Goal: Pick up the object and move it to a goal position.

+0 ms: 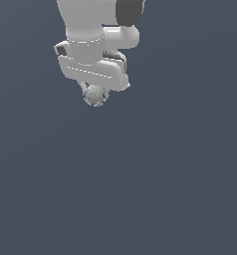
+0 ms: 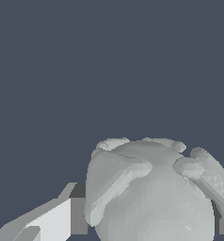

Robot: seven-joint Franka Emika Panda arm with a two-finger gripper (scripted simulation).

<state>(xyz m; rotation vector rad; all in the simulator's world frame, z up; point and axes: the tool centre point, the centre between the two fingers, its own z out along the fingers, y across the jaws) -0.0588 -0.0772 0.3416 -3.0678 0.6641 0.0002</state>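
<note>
The object (image 1: 94, 94) is a small lumpy pale grey-green blob that sits just under the white hand of my gripper (image 1: 94, 90), near the top of the exterior view. In the wrist view the object (image 2: 151, 188) fills the space between the fingers. One white finger with a dark pad (image 2: 78, 214) presses its one side. Only a sliver of the other pad (image 2: 223, 226) shows past the blob on the opposite side. The gripper (image 2: 151, 223) is shut on the object. Most of the fingertips are hidden behind it.
A flat dark blue-grey surface (image 1: 140, 189) spreads all around, with no other thing on it. The arm's white links and a dark joint cover (image 1: 128, 11) rise out of the exterior view's top edge.
</note>
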